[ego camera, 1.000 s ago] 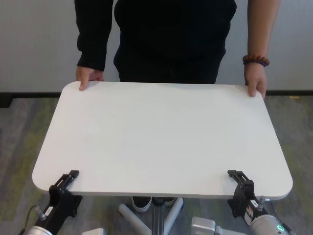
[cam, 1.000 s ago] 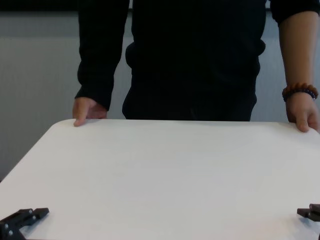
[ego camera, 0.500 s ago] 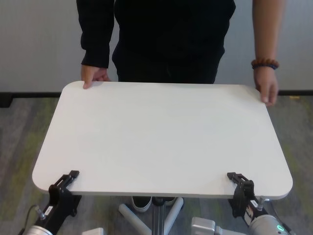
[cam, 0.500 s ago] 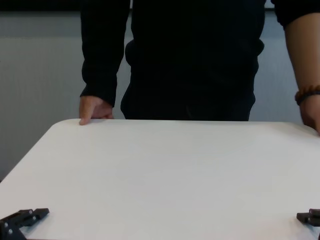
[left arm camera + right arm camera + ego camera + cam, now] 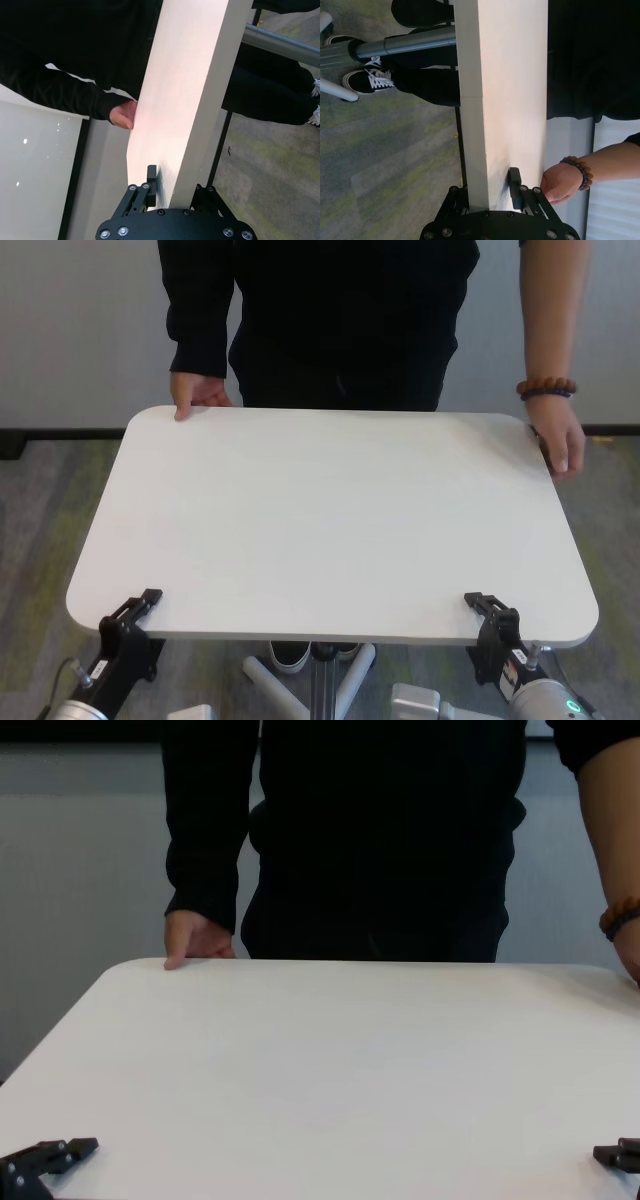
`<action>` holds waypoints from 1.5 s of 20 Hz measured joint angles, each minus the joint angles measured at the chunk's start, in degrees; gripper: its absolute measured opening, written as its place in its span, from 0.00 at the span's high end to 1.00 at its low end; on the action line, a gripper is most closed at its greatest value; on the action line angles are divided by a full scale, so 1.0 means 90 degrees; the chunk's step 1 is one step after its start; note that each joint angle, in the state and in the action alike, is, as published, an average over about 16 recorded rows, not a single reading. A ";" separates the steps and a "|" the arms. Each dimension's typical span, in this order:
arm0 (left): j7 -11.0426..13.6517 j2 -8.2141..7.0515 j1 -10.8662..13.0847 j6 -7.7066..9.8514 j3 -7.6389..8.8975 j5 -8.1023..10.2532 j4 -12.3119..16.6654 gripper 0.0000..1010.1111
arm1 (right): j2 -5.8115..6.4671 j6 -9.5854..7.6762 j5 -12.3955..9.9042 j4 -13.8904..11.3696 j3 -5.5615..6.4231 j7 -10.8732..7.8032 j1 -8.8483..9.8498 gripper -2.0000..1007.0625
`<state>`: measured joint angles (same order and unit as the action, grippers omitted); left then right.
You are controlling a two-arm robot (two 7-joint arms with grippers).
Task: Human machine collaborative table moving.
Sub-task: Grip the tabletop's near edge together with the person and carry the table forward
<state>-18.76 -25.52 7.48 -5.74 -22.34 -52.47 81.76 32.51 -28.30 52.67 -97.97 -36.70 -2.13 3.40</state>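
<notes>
The white table fills the head view. My left gripper is shut on its near left edge and my right gripper on its near right edge. Each wrist view shows one finger above and one below the thin tabletop, at the left gripper and the right gripper. The human in black stands at the far side. One hand rests on the far left corner. The other hand, with a bead bracelet, touches the right edge near the far corner.
The grey centre pole runs under the tabletop, with white base legs on the grey-green carpet. The human's shoes stand near the base. A light wall lies behind the human.
The human's braceleted hand has slid from the far right corner down along the right edge. The other hand has shifted slightly right. The table and my grippers have barely moved.
</notes>
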 joint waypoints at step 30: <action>-0.0052 0.0009 -0.0154 -0.0143 -0.0192 -0.0161 -0.0014 0.72 | -0.0071 0.0224 0.0258 -0.0063 0.0054 -0.0256 -0.0066 0.66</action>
<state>-19.23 -25.44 6.10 -7.02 -24.07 -53.92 81.63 31.88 -26.28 54.99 -98.54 -36.21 -4.43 2.81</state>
